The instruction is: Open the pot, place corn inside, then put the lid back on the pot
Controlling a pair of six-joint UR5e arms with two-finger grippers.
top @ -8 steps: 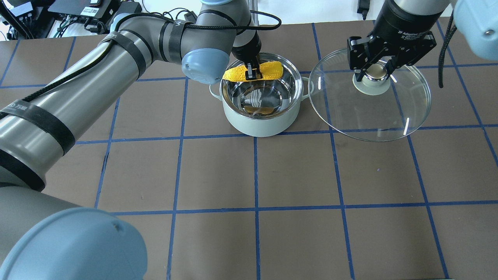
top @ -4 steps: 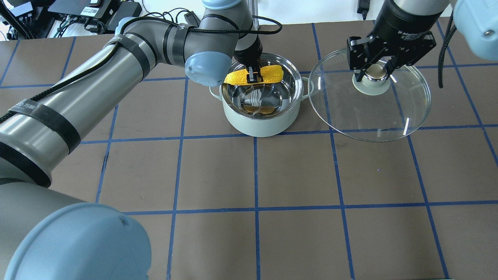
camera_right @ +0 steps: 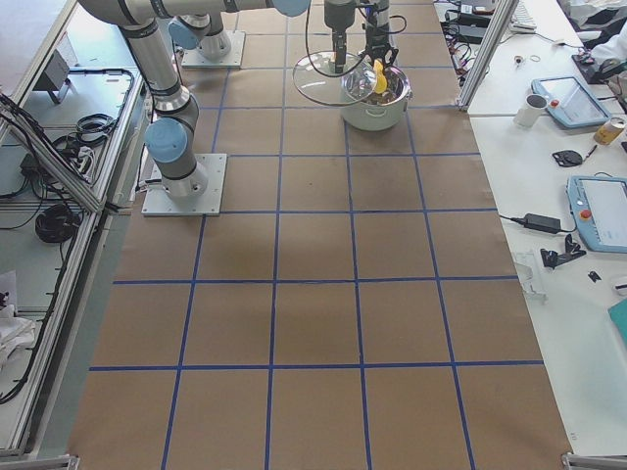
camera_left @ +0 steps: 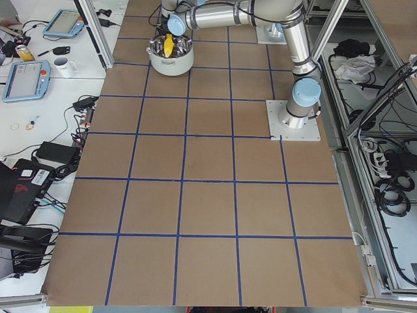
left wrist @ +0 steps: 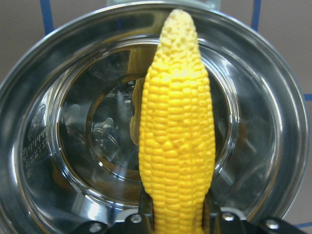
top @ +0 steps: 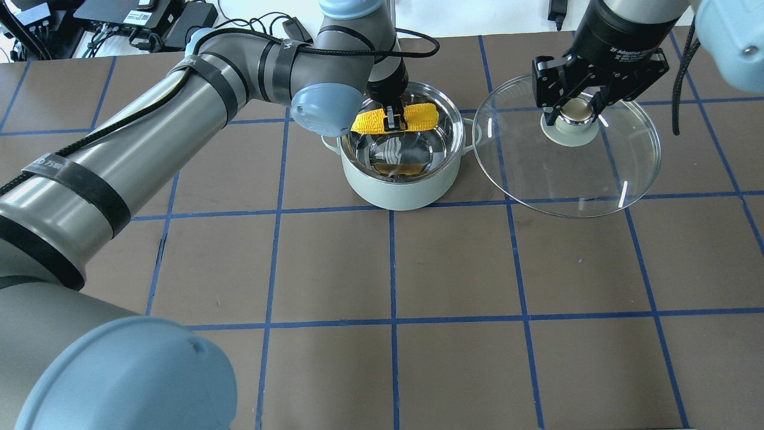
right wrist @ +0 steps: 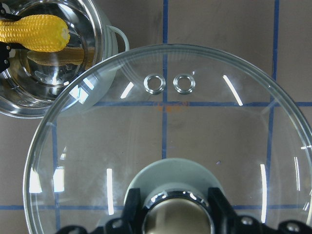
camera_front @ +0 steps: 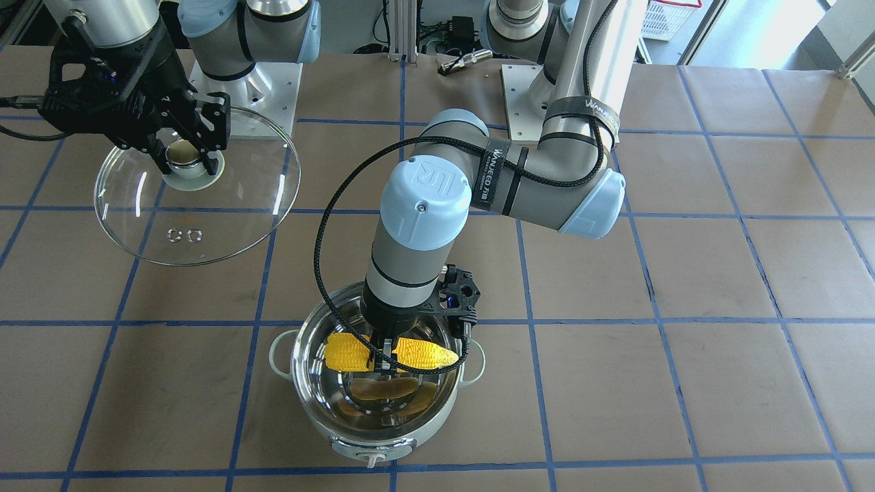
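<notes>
The pale green pot (top: 401, 185) stands open on the table, its steel inside showing in the front view (camera_front: 311, 383) and the left wrist view (left wrist: 273, 97). My left gripper (top: 394, 122) is shut on the yellow corn (top: 421, 116) at its middle and holds it level over the pot's far half, above the rim (camera_front: 424, 354). The corn runs up the middle of the left wrist view (left wrist: 178, 136). My right gripper (top: 576, 113) is shut on the knob of the glass lid (top: 567, 179) and holds it to the pot's right (camera_front: 225, 205), its edge near the pot's handle (right wrist: 165, 126).
The brown table (top: 453, 269) carries a blue tape grid. The arm bases (camera_front: 246, 75) stand at the robot's side. A side desk with tablets and a mug (camera_right: 534, 108) lies beyond the table's far edge.
My left gripper has moved the corn a little to the right and nearer the pot's middle. The right gripper and lid have not moved.
</notes>
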